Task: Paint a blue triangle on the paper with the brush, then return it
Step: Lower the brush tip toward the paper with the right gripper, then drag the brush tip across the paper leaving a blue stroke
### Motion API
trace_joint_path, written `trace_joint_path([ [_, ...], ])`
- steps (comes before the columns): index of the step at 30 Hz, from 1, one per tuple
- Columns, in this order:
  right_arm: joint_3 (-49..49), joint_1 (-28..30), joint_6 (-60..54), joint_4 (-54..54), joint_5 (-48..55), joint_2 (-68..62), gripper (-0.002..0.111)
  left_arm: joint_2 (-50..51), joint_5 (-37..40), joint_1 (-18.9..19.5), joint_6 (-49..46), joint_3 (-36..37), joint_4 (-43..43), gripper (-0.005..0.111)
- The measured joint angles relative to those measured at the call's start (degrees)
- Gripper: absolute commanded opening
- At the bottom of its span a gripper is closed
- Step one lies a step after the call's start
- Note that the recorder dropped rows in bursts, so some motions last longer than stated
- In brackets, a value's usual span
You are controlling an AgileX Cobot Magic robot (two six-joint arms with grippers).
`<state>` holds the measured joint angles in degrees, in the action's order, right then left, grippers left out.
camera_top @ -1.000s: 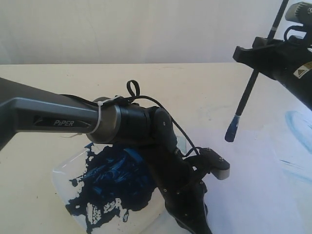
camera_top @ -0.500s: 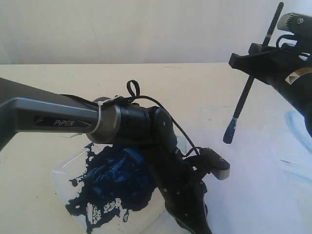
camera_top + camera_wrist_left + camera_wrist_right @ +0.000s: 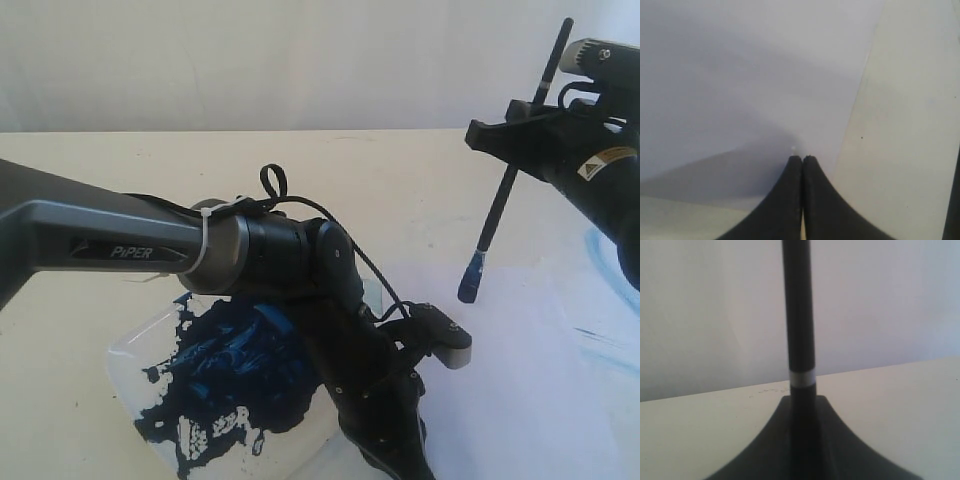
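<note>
My right gripper (image 3: pixel 512 140) at the upper right is shut on the brush (image 3: pixel 500 205), a thin black handle held steeply. Its blue-wet tip (image 3: pixel 472 278) hangs above the left part of the white paper (image 3: pixel 540 390). In the right wrist view the brush (image 3: pixel 798 315) with its silver band rises from between the closed fingers (image 3: pixel 840 440). My left gripper (image 3: pixel 802 158) is shut and empty, its tips down over the paper (image 3: pixel 740 75) near the sheet's edge. Faint light-blue smears (image 3: pixel 610 255) show on the tabletop to the right of the paper; no blue triangle is painted yet.
A clear square dish (image 3: pixel 130 365) holding a dark-blue paint puddle (image 3: pixel 235 365) lies at the lower left, partly behind the left arm (image 3: pixel 300 260). The cream tabletop (image 3: pixel 150 170) stretches back to a white wall.
The right gripper has shifted slightly left and down with the brush, and the brush tip has sunk a little toward the paper. The left arm has not moved.
</note>
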<state>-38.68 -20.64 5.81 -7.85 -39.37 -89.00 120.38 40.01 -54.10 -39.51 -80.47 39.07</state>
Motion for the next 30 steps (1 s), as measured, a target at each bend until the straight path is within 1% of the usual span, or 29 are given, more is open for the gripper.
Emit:
trace_joint_path([
  [30, 0.0, 0.0, -5.0, 0.0, 3.2, 0.0, 0.000, 0.0, 0.0, 0.0, 0.0, 0.0, 0.0, 0.000],
])
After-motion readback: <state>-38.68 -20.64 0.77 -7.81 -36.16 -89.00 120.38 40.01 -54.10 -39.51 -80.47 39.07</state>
